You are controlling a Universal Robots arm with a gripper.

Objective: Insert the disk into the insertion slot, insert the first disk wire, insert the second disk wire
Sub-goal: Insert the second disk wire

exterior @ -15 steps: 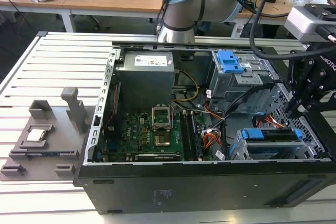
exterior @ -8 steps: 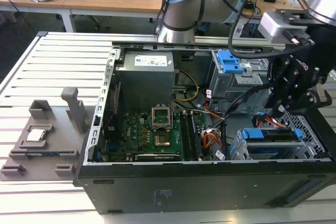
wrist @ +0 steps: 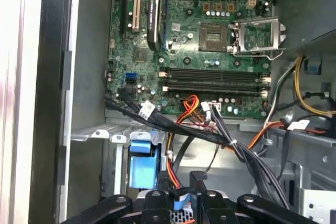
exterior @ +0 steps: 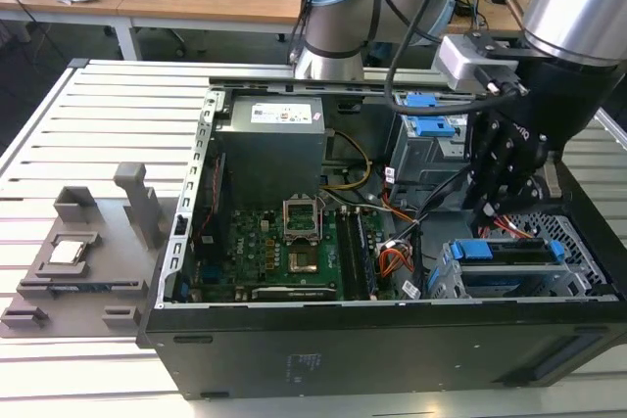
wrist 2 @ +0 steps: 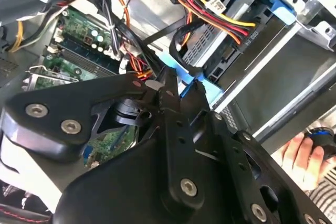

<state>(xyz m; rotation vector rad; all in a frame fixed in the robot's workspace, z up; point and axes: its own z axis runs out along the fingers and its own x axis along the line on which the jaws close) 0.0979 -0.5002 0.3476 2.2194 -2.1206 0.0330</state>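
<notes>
Gripper part open: fingers (wrist 2: 169, 92) just above the disk (exterior: 487, 250) in the insertion slot (exterior: 446, 278).

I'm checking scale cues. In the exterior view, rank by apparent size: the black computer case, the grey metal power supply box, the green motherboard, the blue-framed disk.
Largest: black computer case.
Next: grey metal power supply box and green motherboard look alike, unranked.
Smallest: blue-framed disk, lying in its silver perforated cage.
</notes>
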